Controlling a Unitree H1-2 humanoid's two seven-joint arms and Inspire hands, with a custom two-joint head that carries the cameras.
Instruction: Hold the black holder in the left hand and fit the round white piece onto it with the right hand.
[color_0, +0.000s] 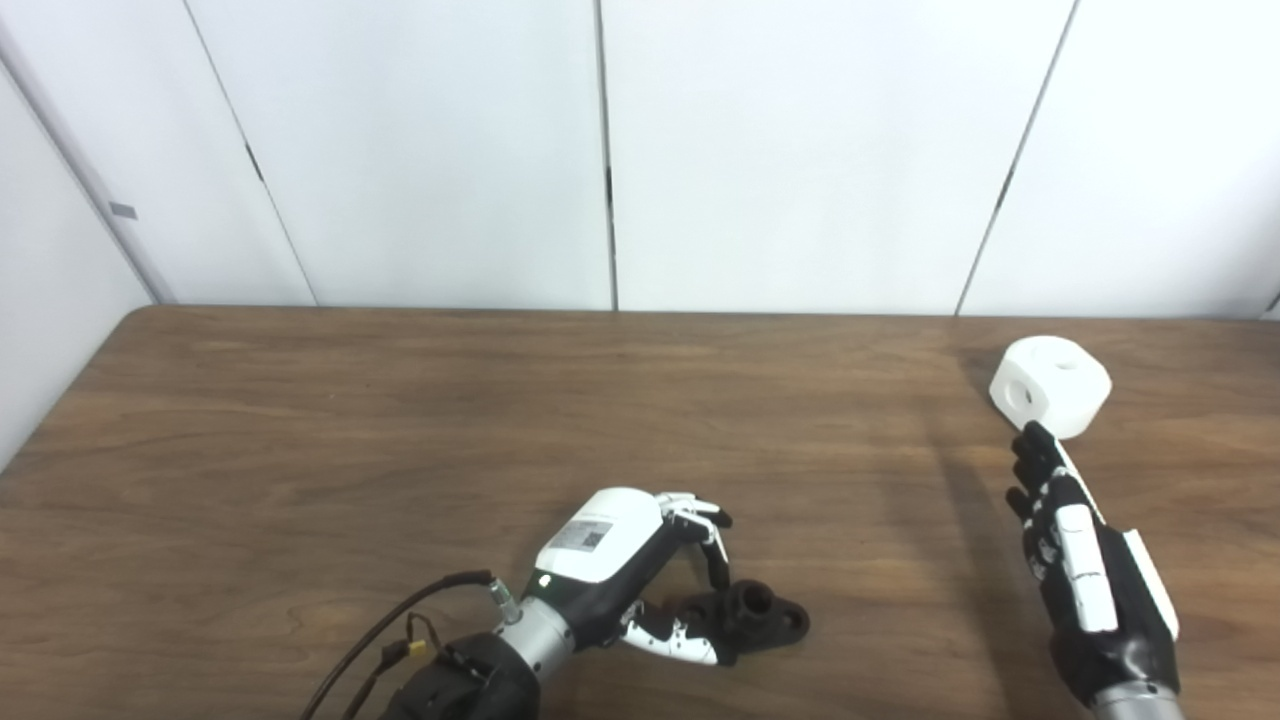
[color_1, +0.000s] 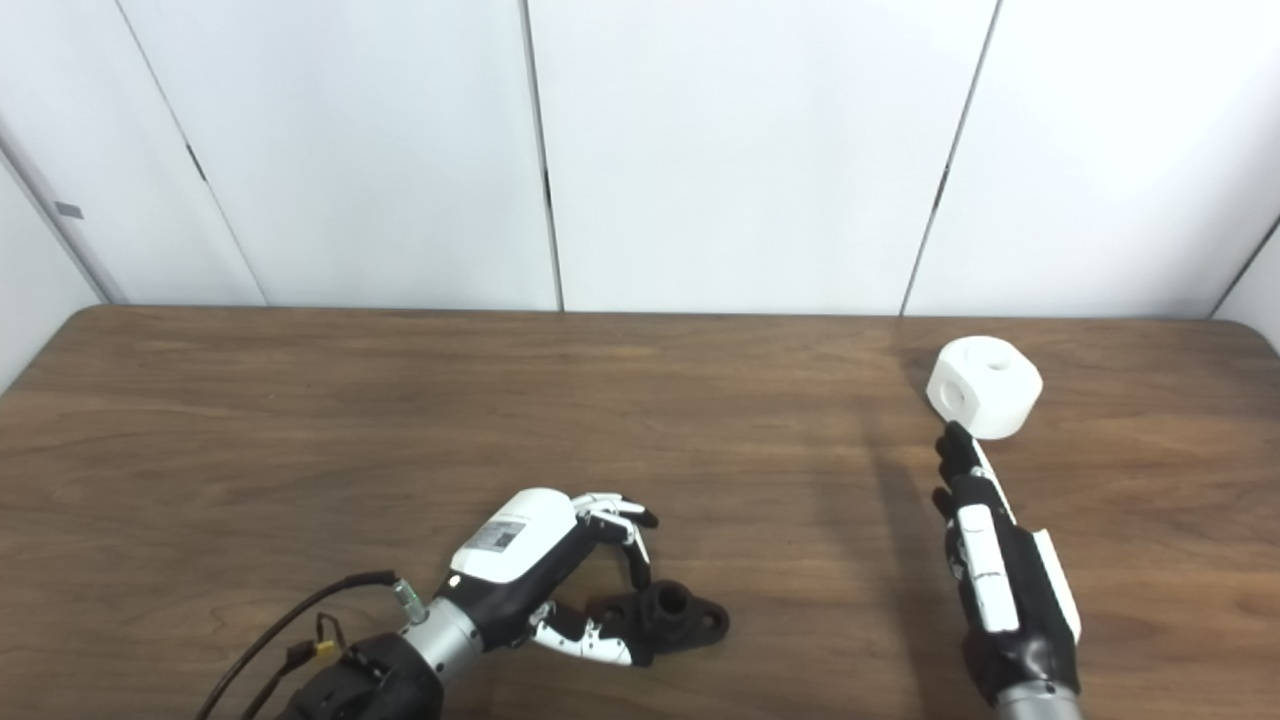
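A plain test room or lab is suggested. A dark wood-grain worktop (color_0: 400, 420) with rounded corners is set against bare white wall panels (color_0: 800, 150) divided by thin dark seams. No household furnishing is seen. Exposed cables (color_0: 400, 620) are carried along the robot's left arm, and a labelled sticker is borne on the left hand (color_0: 640, 570).

The left hand (color_0: 640, 570) covers the near end of the flanged black plastic holder (color_0: 755, 612), so contact cannot be judged. The right hand's fingers (color_0: 1040, 462) overlap the round white piece's (color_0: 1050, 385) lower edge. Both forearms are cut off at the bottom edge.
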